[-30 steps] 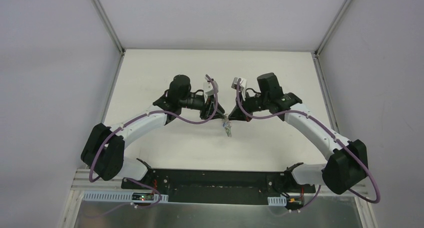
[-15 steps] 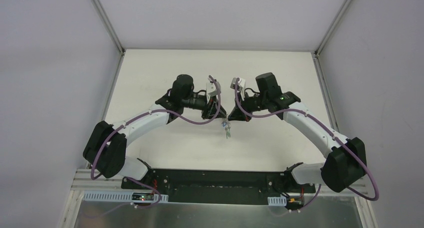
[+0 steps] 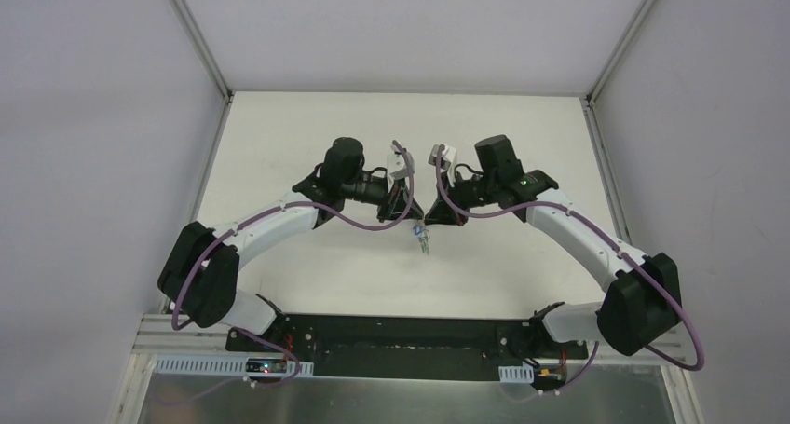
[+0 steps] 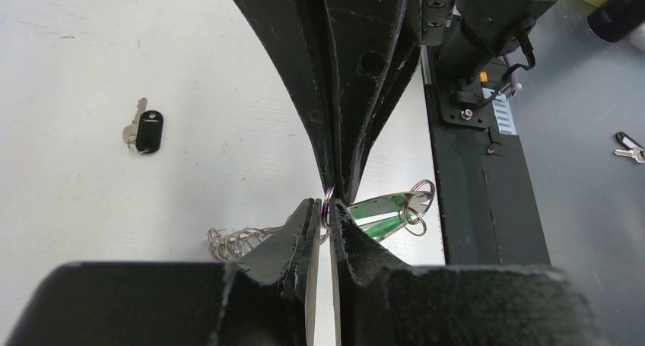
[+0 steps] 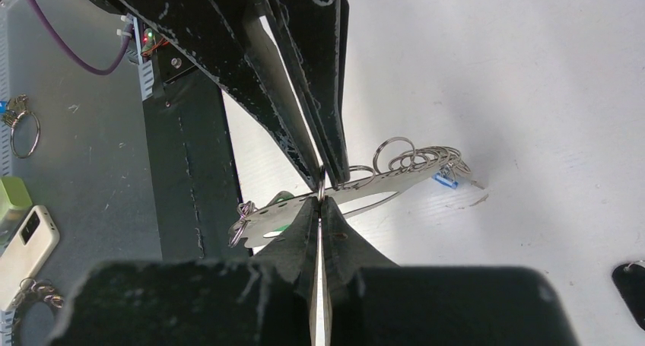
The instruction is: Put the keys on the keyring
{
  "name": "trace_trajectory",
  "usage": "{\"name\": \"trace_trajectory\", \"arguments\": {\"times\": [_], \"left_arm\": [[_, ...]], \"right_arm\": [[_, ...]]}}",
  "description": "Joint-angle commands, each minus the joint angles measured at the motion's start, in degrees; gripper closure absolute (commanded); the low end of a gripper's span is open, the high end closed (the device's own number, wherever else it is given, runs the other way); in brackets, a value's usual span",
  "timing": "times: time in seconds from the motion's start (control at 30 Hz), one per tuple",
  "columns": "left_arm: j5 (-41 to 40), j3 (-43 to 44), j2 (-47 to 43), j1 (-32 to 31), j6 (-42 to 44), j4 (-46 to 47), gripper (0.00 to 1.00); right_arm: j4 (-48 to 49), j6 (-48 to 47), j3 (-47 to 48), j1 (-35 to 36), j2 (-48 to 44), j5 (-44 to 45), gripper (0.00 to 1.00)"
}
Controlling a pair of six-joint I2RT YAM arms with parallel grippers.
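While right gripper (image 5: 320,200) pinched keyring (image 5: 266,217) aloft, left gripper (image 4: 325,209) sat narrow round its ring (image 4: 328,201) (grip unclear); likely ring-opening step; next would need steady prising.

Black-headed key (image 4: 147,131); green-headed key (image 4: 378,207); blue-headed key (image 5: 444,178); silver keyring (image 5: 411,159); white table (image 4: 76,57).

Robotics lab test cell, contains: white table (image 3: 503,135), grey panel walls (image 3: 93,116), metal corner posts (image 3: 197,34), bolted left arm (image 3: 270,225), right arm (image 3: 578,226).
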Motion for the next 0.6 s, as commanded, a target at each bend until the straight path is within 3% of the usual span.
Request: {"name": "trace_trajectory", "arguments": {"times": [0.0,0.17,0.33,0.57], "left_arm": [[2.5,2.4,0.5,-0.7,0.6,0.9,0.91],[3.2,2.5,0.8,-0.9,0.9,0.3,1.00],[4.4,2.6,-0.6,-0.7,7.7,-7.0,1.00],[7.0,6.5,-4.8,-0.3,31.5,-31.6,1.00]], "right_arm": [[1.4,0.3,1.9,0.4,-0.2,-2.4,1.00],[1.7,0.4,1.7,0.3,-0.3,-2.7,1.00],[2.8,1.0,0.7,-0.3,-2.0,-2.9,1.00],[5.0,1.9,-2.7,-5.9,-7.4,-5.5,0.57]]}}
